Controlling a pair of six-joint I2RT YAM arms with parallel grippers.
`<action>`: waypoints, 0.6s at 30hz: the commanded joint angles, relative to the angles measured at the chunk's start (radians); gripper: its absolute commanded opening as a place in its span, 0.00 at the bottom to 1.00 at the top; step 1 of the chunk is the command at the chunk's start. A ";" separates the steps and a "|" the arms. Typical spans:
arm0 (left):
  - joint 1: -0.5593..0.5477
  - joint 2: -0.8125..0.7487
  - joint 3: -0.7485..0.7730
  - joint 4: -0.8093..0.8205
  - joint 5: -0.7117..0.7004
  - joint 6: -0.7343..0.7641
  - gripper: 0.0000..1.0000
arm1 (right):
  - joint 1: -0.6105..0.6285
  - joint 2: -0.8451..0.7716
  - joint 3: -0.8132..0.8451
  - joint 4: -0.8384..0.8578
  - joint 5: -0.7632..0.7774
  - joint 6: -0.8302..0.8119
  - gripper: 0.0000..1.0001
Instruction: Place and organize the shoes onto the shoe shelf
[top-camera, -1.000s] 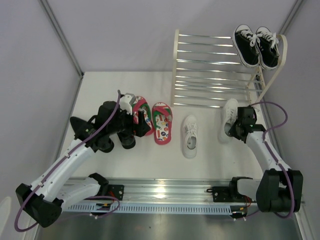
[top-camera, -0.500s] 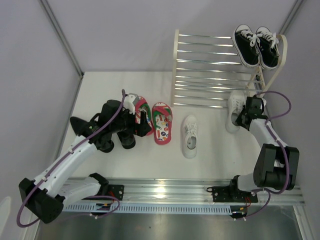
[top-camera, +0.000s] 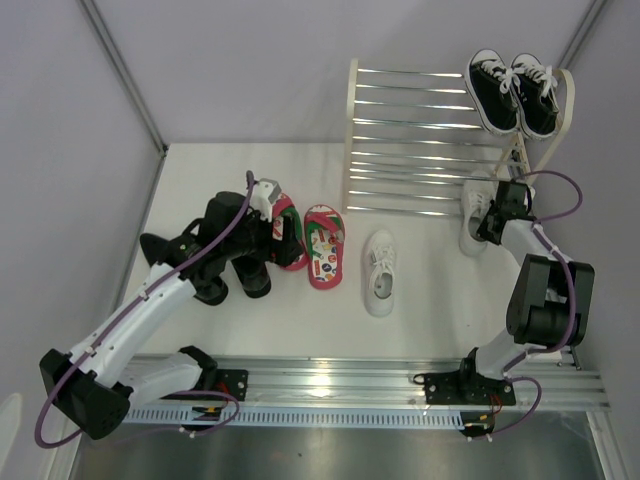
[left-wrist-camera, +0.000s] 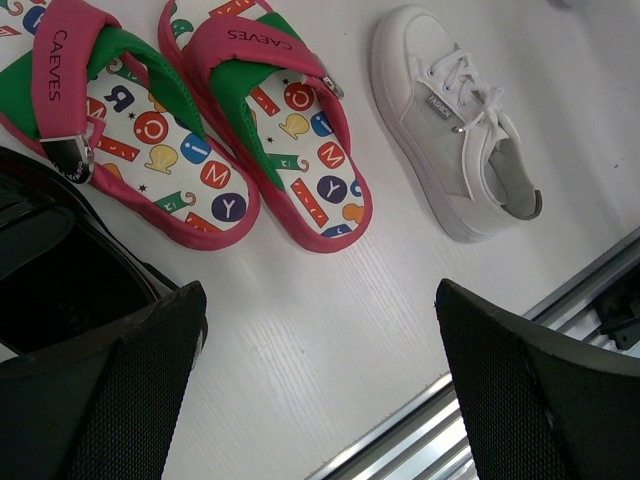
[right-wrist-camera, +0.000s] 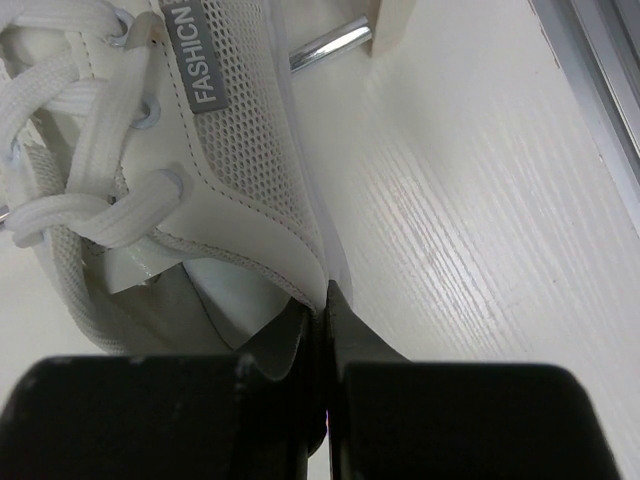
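Observation:
The shoe shelf (top-camera: 352, 120) stands at the back right. My right gripper (top-camera: 488, 222) is shut on the heel edge of a white sneaker (top-camera: 471, 214), whose toe is at the shelf's lower front bars. The wrist view shows the jaws (right-wrist-camera: 325, 300) pinching the sneaker's (right-wrist-camera: 210, 150) collar. The other white sneaker (top-camera: 381, 272) lies mid-floor. Two red flip-flops (top-camera: 322, 245) lie to its left. My left gripper (top-camera: 272, 232) hangs open over the left flip-flop (left-wrist-camera: 130, 130), near the black dress shoes (top-camera: 160, 252). Nothing sits between its fingers (left-wrist-camera: 540, 400).
A pair of black canvas sneakers (top-camera: 512, 92) sits on the shelf's top tier at the right end. A metal rail (top-camera: 330, 385) runs along the near edge. Grey walls close in on the left and right.
My right gripper has carried the white sneaker away from me, up to the shelf's lower right end. The left arm has shifted slightly forward over the flip-flops.

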 joint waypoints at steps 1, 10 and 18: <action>-0.012 0.002 0.037 0.014 -0.016 0.012 0.99 | -0.021 0.020 0.075 0.075 -0.001 -0.026 0.00; -0.035 0.051 0.059 0.011 -0.035 0.003 0.99 | -0.051 0.089 0.112 0.121 -0.088 -0.054 0.05; -0.055 0.073 0.068 0.031 -0.044 0.003 0.99 | -0.071 0.144 0.172 0.102 -0.102 -0.074 0.02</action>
